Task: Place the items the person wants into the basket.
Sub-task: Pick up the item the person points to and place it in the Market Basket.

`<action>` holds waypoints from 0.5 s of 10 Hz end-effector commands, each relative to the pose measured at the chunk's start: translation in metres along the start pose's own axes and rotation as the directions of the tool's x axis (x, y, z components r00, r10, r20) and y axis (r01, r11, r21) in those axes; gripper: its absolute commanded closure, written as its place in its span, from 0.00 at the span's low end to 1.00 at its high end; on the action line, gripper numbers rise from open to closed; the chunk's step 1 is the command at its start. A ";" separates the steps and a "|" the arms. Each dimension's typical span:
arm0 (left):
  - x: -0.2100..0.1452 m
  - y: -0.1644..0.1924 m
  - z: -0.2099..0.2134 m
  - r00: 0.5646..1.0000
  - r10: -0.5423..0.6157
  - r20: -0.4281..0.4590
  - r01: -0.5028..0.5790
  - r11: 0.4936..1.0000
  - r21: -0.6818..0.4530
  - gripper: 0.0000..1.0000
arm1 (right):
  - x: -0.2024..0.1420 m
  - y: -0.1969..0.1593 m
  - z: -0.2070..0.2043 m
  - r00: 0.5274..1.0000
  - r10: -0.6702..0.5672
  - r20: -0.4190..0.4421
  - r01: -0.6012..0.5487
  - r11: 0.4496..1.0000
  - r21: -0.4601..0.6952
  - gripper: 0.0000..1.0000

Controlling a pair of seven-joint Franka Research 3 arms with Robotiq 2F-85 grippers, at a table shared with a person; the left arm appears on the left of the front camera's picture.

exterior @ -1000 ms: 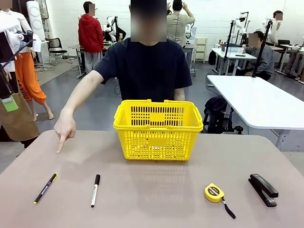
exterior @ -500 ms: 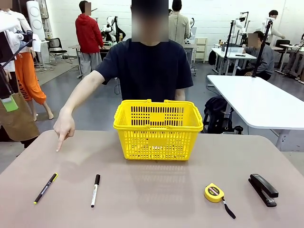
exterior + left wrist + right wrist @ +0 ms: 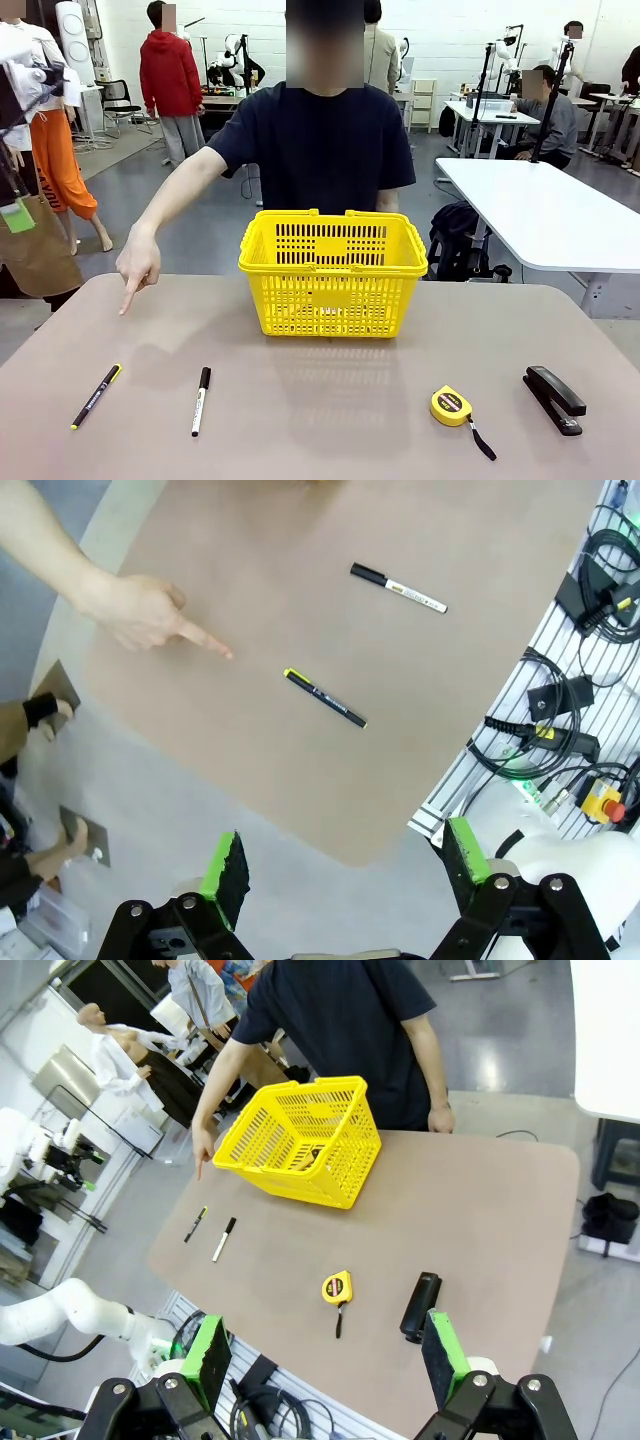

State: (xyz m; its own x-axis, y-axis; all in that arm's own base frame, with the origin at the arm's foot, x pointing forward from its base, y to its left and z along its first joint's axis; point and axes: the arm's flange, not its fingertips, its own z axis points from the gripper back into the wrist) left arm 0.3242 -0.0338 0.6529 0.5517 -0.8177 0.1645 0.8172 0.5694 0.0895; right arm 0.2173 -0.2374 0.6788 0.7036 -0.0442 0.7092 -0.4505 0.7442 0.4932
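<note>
Left end effector (image 3: 345, 858) spread, empty, high over the edge of the brown surface (image 3: 330, 400) — slim black pen with yellow-green end (image 3: 325, 698) lies well ahead of it, white marker with black cap (image 3: 398, 588) beyond. The person's hand (image 3: 140, 610) points a finger near the pen. Right end effector (image 3: 325, 1352) spread, empty — well apart from the bright yellow slotted plastic basket (image 3: 300, 1140). Print on pen and marker too small to read.

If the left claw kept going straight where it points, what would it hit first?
Probably the brown table top near its edge, which lies almost straight below the open left gripper; nothing shows in between, though depth is hard to judge.
</note>
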 end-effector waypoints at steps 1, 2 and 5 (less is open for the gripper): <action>-0.019 0.009 0.009 0.995 -0.072 0.066 0.073 0.997 -0.010 0.00 | 0.001 0.001 -0.001 1.000 0.006 0.011 -0.006 1.000 0.018 0.00; -0.019 0.009 0.009 0.995 -0.072 0.066 0.073 0.997 -0.010 0.00 | 0.001 0.001 -0.001 1.000 0.006 0.011 -0.006 1.000 0.018 0.00; -0.019 0.009 0.009 0.995 -0.072 0.066 0.073 0.997 -0.010 0.00 | 0.001 0.001 -0.001 1.000 0.006 0.011 -0.006 1.000 0.018 0.00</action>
State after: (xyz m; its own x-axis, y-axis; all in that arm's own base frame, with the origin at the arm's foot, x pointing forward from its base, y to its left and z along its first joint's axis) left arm 0.3201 -0.0136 0.6601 0.4811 -0.8445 0.2354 0.8580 0.5087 0.0714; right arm 0.2173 -0.2374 0.6788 0.7036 -0.0442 0.7092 -0.4504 0.7442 0.4933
